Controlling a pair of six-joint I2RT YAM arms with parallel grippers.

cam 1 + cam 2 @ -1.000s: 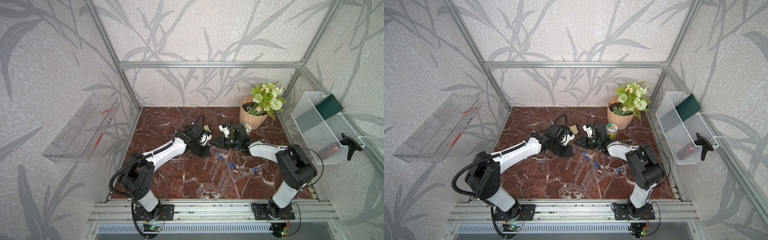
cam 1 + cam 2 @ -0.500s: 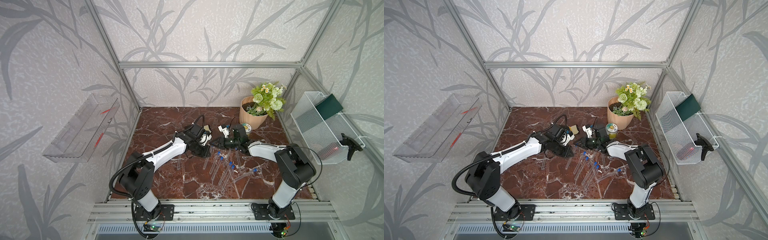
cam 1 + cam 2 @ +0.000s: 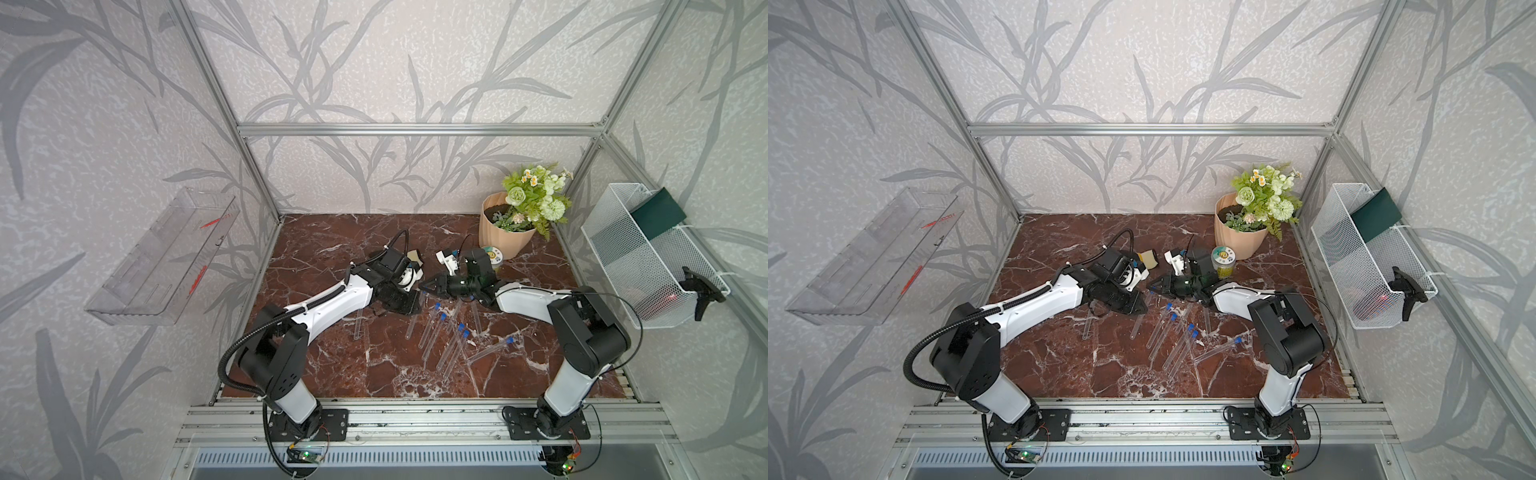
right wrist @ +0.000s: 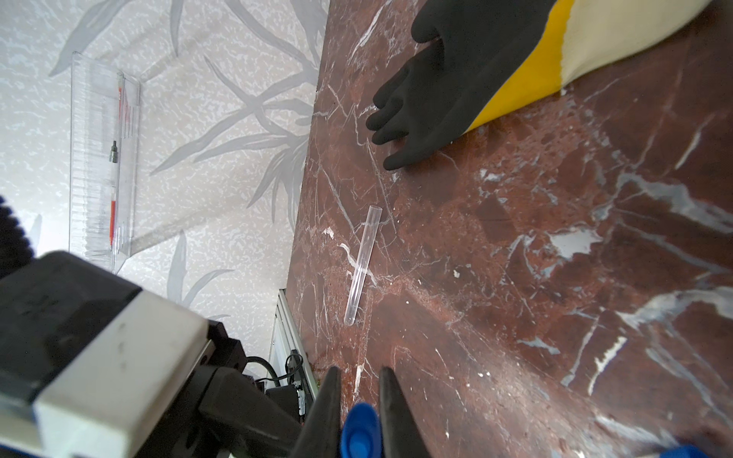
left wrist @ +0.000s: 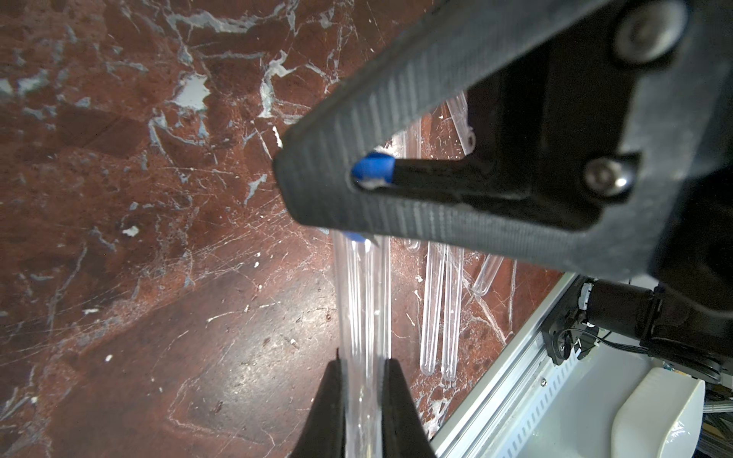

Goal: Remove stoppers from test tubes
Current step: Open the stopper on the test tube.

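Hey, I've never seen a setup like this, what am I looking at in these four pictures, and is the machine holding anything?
Two white-and-black robot arms, each ending in a two-fingered gripper, work over a red-brown marble tabletop. Two pictures look down from overhead, nearly alike; two come from cameras on the arms' wrists. The left gripper is shut on a clear test tube; the right gripper pinches the bright blue stopper at that tube's end. Loose on the marble lie more clear tubes, several capped in blue, one open, and a black glove with a yellow cuff. A potted plant stands at the back.
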